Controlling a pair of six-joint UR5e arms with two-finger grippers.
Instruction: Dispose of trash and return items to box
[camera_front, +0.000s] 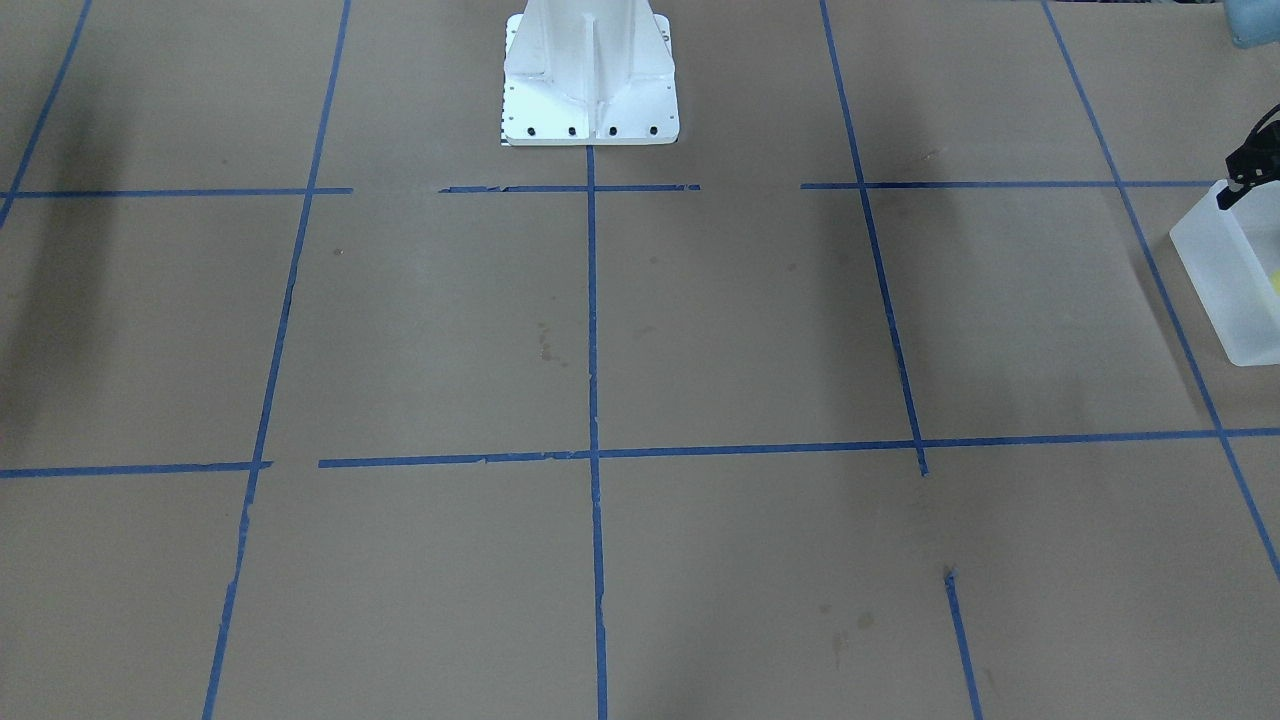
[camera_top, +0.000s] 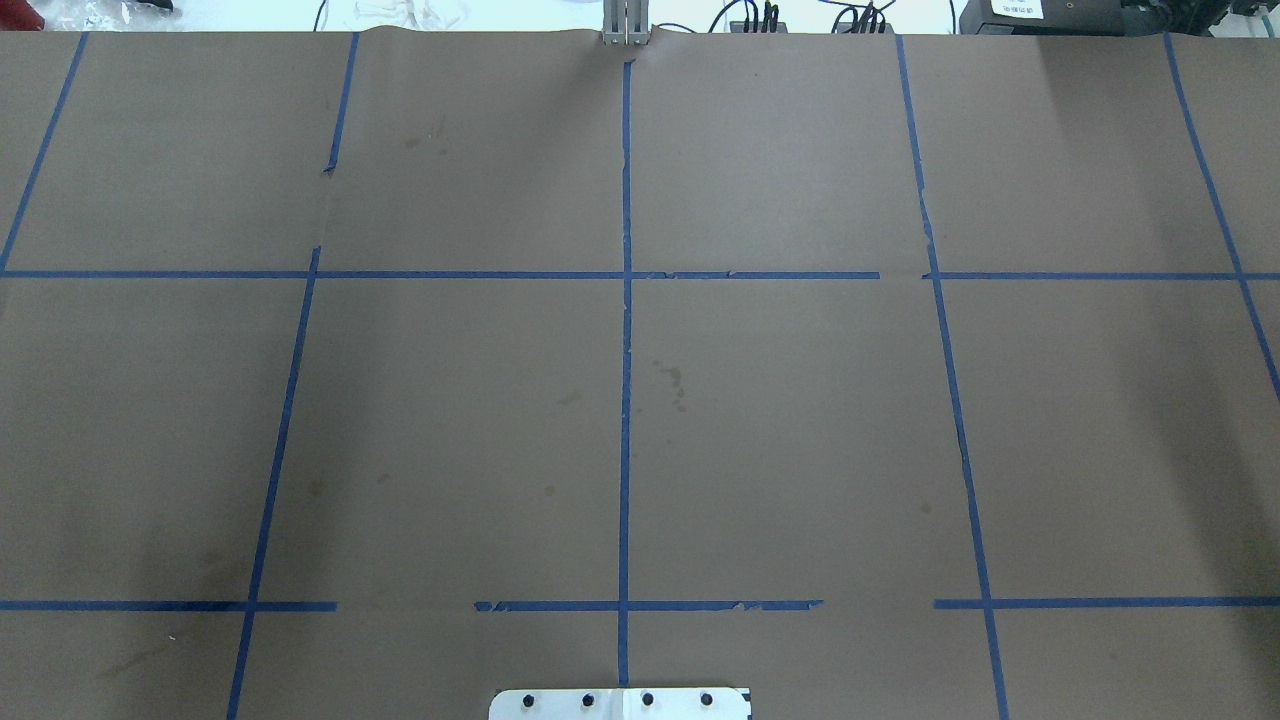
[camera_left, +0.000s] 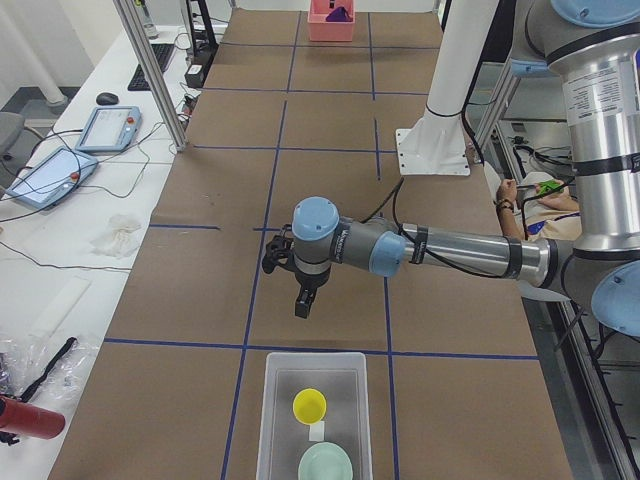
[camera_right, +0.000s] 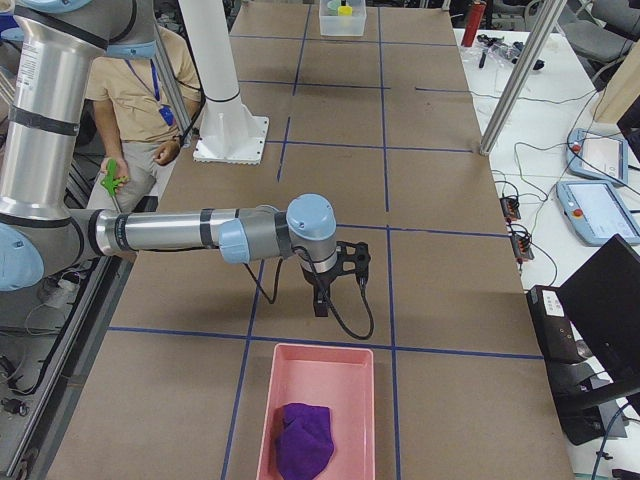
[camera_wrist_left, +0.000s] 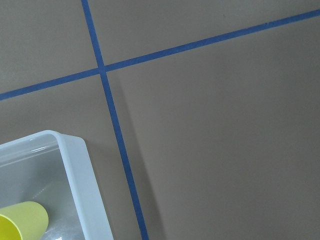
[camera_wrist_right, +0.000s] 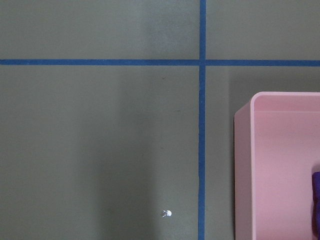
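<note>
Nearest in the view from the table's left end, a translucent frosted-white rectangular plastic box (camera_left: 270, 420) is set on the brown paper-covered table (camera_left: 190, 290), which is marked off by blue tape lines (camera_left: 257, 290). Inside the box a shallow pale mint-green round bowl (camera_left: 325, 463) is seen closest to the camera, partly cut off by the frame edge. A small white scrap (camera_left: 316, 432) lies just behind it, and a small yellow plastic tumbler cup (camera_left: 309, 404) behind that. Cup and bowl do not touch. A corner of the box and part of the cup are also caught by the left wrist camera.

Just beyond the box's far wall the black two-finger left gripper (camera_left: 303, 306) is held above the table, fingers pointing down. Whether its jaws are apart or together cannot be told.

Farther along, the white metal robot base (camera_left: 432, 150) is bolted to the table. Near the far end the right gripper (camera_right: 320, 306) is hung over the paper just short of a pink rectangular plastic bin (camera_right: 262, 420), and its jaw state cannot be told either. A crumpled purple cloth (camera_right: 305, 440) is held in that bin
</note>
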